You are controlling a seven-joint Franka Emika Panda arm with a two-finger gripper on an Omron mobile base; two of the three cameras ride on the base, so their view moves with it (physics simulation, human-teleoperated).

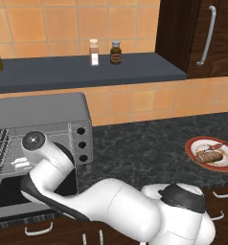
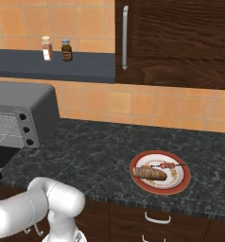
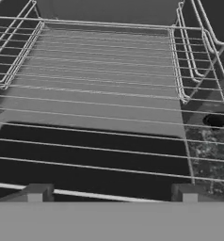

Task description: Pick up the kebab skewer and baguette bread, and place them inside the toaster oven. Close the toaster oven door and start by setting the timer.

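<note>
At the oven (image 1: 44, 112), the gripper (image 3: 111, 194) sits wide open and empty over the rack (image 3: 104, 94). Skewer (image 2: 167, 165) and baguette (image 2: 149, 173) wait on the plate (image 2: 177, 186), well right of the oven; best withdraw clear of the wires before reaching over.

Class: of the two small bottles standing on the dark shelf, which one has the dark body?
The dark brown bottle with a grey cap, to the right of the pale, white-capped shaker.

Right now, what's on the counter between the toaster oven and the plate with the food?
Nothing: bare dark counter from the toaster oven to the plate, clearest in the right base view.
</note>
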